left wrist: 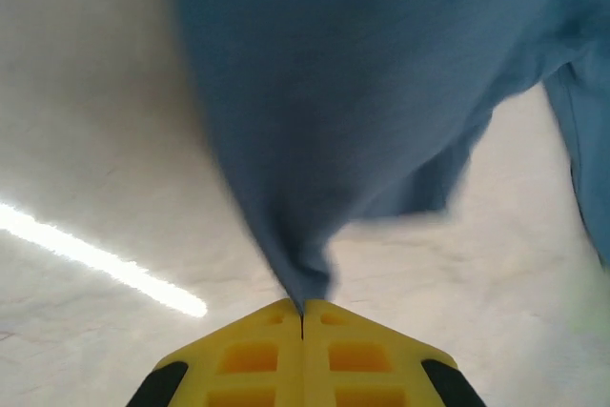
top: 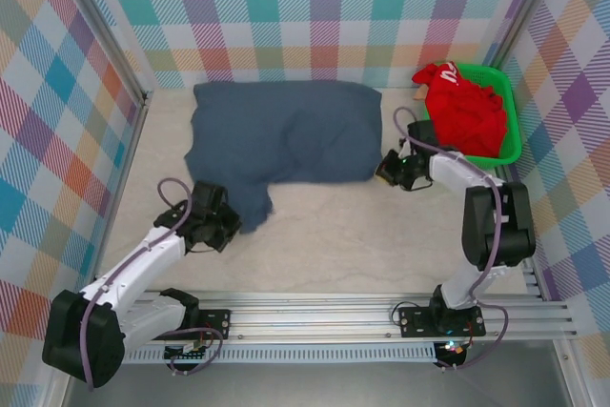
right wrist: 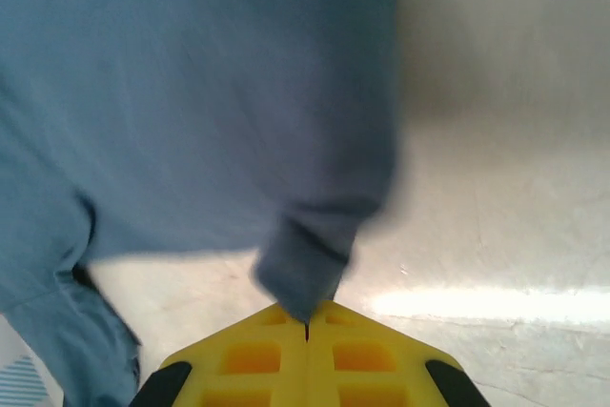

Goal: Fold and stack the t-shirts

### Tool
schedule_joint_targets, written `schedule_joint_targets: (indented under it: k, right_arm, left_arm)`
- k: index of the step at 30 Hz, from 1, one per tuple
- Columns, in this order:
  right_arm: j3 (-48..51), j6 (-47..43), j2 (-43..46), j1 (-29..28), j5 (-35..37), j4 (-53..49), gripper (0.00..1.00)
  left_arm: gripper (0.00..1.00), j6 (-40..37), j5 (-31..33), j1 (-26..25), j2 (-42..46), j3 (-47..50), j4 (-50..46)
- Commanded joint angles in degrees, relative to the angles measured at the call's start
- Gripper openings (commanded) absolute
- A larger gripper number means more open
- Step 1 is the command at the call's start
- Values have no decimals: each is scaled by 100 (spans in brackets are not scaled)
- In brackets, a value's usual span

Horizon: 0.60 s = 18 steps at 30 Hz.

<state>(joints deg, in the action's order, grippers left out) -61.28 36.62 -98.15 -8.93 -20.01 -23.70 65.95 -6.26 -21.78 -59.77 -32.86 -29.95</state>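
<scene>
The task looked to be in its early part. The slate-blue t-shirt (top: 286, 135) lay spread across the far half of the surface (top: 362, 245), left of centre, as a broad, rumpled patch. One flap of it trailed toward the near-left. I could not tell whether any of it was already doubled over, and no tidy fold showed.

The left end effector (top: 233, 221) sat at that trailing flap. In the left wrist view its yellow jaws met with a pinch of blue cloth (left wrist: 305, 283) caught between them, so the left end effector (left wrist: 303, 316) was grasping the shirt.

The right end effector (top: 383, 171) was at the shirt's near-right corner. The right wrist view showed the same thing there: the right end effector (right wrist: 306, 323) was clenched on a bunched tip of the blue fabric (right wrist: 300, 278), with the rest of the cloth draping away from it.

Both arms therefore held the near edge of the one garment. I judged this to be the start of a fold, or a straightening pull before one.

The red t-shirt (top: 462, 107) was heaped in the green basket (top: 515, 135) at the far-right corner of the surface, unfolded and well apart from the blue one.

Nearly all the work was left to do: folding the blue shirt, lifting out and folding the red one, and stacking the two.
</scene>
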Motion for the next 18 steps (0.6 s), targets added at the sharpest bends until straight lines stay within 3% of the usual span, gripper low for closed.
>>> schedule_joint_targets:
  k: [1,9,14,18]
  right_arm:
    - [-171,-281,-383,-38,208,-329,0]
    - [-162,-287,-172,-291,1061,-1234,0]
    - [-106,-358,36,-346,1399,-1662,0]
    - [-83,-481,817,-410,1357,-1542,0]
  left_arm:
    - [0,450,99,-230,-191,102,347]
    - [0,908,222,-573,-245,-115,-894]
    - [0,1180,186,-573,-107,-74,-1108]
    - [0,1012,674,-590,63,-823,-1484]
